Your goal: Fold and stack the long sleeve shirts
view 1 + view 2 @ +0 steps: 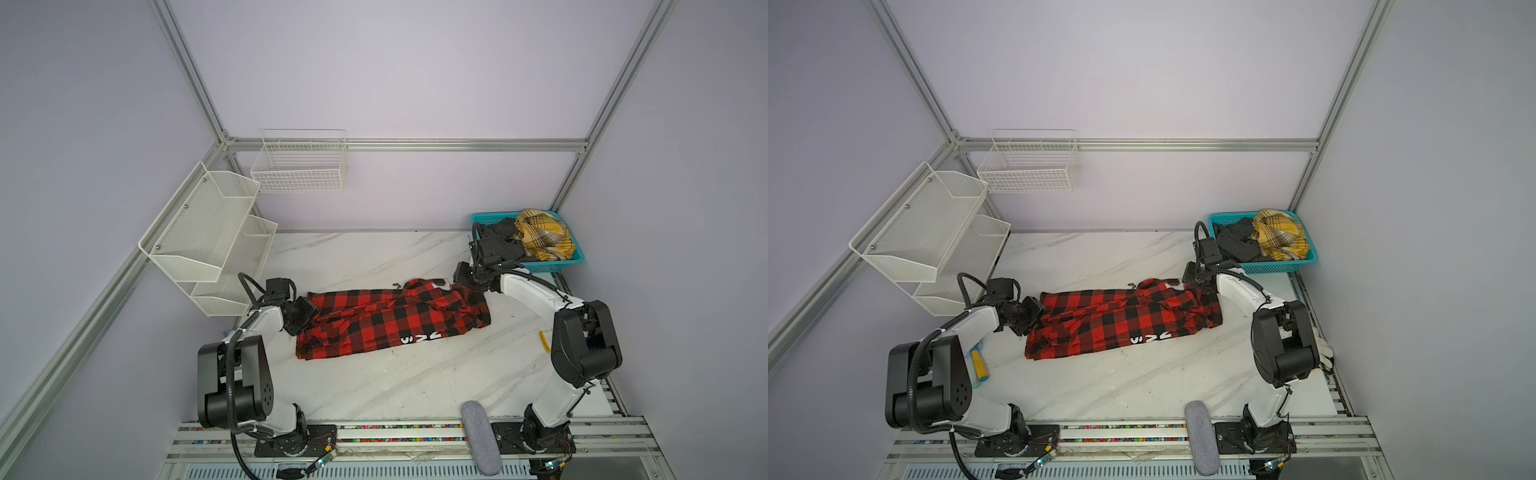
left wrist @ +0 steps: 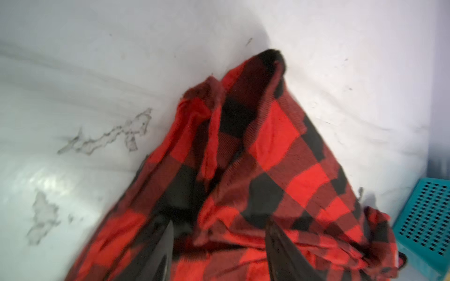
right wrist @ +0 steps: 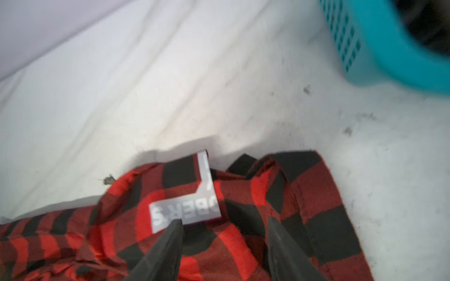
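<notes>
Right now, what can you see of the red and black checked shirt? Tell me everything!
The shirt is soft cloth in red and black checks, with white block letters showing near its front edge. It lies wrinkled and bunched in a long strip across the middle of the white marble table. The left tool sits over its left end and the right tool over its right end, both open above the cloth.
</notes>
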